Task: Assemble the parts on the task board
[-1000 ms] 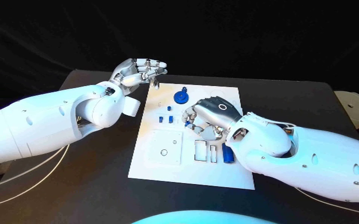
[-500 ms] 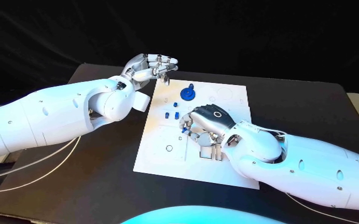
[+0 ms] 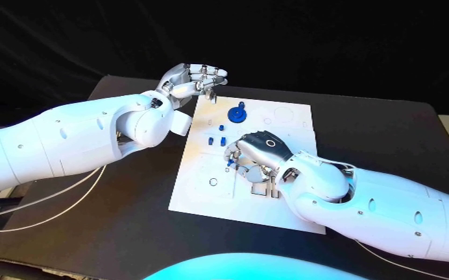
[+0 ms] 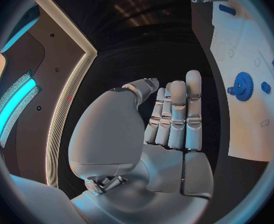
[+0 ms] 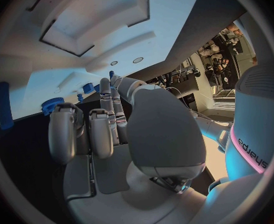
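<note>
Right hand (image 3: 260,153) is low over the middle of the white board (image 3: 201,192), likely working the small blue pieces (image 3: 216,140) there; fingers curled down, can't tell if they pinch anything. Left hand (image 3: 194,82) hangs off the board's far corner, probably parked clear, fingers together and curled in, holding nothing. Blue gear (image 3: 239,113) sits on the board's far end, both hands apart from it.

We see the white task board (image 3: 201,186) lying flat at the middle of the black table, its surface marked with recesses and outlines. A blue gear-shaped part (image 3: 239,113) sits near its far edge, and three small blue parts (image 3: 216,140) stand clustered just nearer.
</note>
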Tool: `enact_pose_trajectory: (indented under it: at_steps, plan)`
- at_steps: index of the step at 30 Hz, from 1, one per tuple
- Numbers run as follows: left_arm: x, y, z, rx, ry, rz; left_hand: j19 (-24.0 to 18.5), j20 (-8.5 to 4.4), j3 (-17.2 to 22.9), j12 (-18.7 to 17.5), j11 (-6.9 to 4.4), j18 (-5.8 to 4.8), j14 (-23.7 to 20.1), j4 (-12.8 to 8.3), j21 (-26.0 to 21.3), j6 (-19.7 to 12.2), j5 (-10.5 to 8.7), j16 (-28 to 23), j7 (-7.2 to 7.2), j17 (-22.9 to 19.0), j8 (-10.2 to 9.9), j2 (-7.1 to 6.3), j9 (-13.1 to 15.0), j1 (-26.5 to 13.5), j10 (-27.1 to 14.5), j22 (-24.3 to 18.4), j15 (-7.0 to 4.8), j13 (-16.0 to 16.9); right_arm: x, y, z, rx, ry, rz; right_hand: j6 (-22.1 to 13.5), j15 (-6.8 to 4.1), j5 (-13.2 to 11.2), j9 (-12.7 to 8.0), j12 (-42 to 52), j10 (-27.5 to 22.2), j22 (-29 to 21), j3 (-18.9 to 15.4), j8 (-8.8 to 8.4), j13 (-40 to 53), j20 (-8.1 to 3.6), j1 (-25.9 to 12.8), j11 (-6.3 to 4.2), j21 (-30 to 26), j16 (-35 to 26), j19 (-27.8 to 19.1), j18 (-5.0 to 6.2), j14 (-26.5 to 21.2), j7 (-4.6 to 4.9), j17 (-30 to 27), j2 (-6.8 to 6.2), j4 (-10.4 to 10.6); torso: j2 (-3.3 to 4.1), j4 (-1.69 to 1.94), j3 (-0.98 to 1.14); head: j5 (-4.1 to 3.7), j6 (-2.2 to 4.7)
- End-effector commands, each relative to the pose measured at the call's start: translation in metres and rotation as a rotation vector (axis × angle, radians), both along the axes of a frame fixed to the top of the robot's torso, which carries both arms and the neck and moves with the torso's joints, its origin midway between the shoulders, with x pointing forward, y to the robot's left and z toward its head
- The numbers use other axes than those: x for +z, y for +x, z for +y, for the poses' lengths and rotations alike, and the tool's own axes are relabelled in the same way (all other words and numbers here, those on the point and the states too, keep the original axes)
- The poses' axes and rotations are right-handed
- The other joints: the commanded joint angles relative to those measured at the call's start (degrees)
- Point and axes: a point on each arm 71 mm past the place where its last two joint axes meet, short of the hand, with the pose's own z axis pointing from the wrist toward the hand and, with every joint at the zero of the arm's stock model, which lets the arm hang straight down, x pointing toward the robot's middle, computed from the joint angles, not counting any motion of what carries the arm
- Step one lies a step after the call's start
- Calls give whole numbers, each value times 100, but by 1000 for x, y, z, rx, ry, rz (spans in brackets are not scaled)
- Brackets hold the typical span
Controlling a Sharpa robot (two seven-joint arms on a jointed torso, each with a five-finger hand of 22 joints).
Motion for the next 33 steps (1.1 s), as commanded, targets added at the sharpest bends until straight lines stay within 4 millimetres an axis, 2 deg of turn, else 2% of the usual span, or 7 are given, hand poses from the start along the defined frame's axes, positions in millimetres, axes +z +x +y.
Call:
enact_pose_trajectory:
  at_steps: [1,9,23,28,33]
  plan:
    - [1,-1,-2,-18,-13,1,-28,1,-30,38,9,37,-52,-11,-21,-44,10,-19,0,-6,-20,58,-9,5,-45,-8,4,9,-2,-1,2,17,-22,7,44,-39,9,8,-22,-1,914,6,14,0,-38,-50,-11,11,22,132,-83,339,14,163,3,-33,19,-5,2,14,-3]
    - [0,0,-3,-19,-13,2,-28,1,-30,38,9,37,-52,-11,-21,-44,10,-19,0,-6,-20,58,-9,5,-45,-8,4,9,-4,-2,3,22,-30,12,44,-39,9,8,-22,-1,914,6,14,0,-38,-50,-11,11,22,132,-83,339,14,163,3,-33,0,0,-1,30,-47]
    - [0,0,-3,-20,-12,4,-28,1,-30,38,9,37,-52,-11,-21,-44,10,-19,0,-6,-20,58,-9,5,-45,-8,4,9,-8,-3,6,29,-53,28,42,-37,-3,14,-28,2,919,6,16,0,-36,-77,-11,17,24,134,-85,340,12,166,6,-36,18,12,-5,61,-96]
    - [0,0,-2,-21,-12,4,-30,3,-34,49,8,37,-57,-11,-29,-43,10,-25,-1,-12,-18,62,-11,1,-52,-13,4,14,-10,-2,6,28,-66,36,42,-37,-5,15,-29,3,919,6,16,0,-36,-81,-11,16,24,134,-84,339,12,165,7,-36,13,5,-10,70,-127]
    - [0,0,-2,-21,-12,5,-30,3,-34,49,8,37,-57,-11,-29,-43,10,-25,-1,-12,-18,62,-11,1,-52,-13,4,14,-11,-2,6,26,-79,42,39,-36,-18,18,-34,4,916,7,17,0,-35,-99,-10,9,23,131,-83,339,10,162,11,-39,7,3,-5,75,-135]
